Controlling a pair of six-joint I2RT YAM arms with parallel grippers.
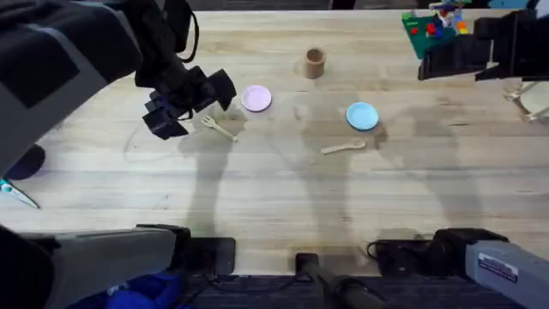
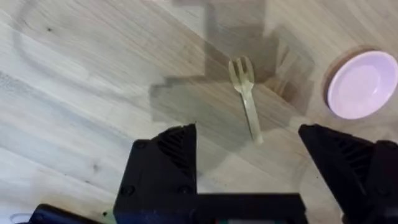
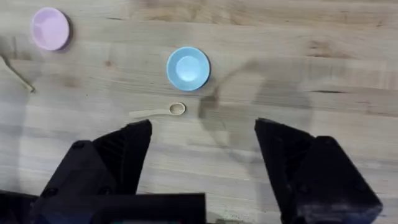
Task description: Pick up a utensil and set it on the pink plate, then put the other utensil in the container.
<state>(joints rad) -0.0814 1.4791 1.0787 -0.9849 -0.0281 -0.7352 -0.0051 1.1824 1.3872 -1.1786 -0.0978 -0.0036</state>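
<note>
The pale wooden fork point(image 1: 219, 128) point(image 2: 245, 93) lies flat on the table, just left of the small pink plate point(image 1: 256, 99) point(image 2: 362, 84). My left gripper point(image 1: 193, 107) point(image 2: 249, 149) hovers open above the fork's tined end, holding nothing. The wooden spoon point(image 1: 343, 148) point(image 3: 158, 111) lies in front of a light blue plate point(image 1: 362, 115) point(image 3: 188, 68). The brown cup point(image 1: 315, 62) stands upright at the back centre. My right gripper point(image 1: 433, 62) point(image 3: 202, 143) hangs open and high at the back right, empty, well away from the spoon.
A green baseplate with coloured bricks point(image 1: 433, 26) sits at the back right corner. A white object point(image 1: 536, 99) shows at the right edge. A thin blue-handled tool point(image 1: 17, 193) lies at the left edge.
</note>
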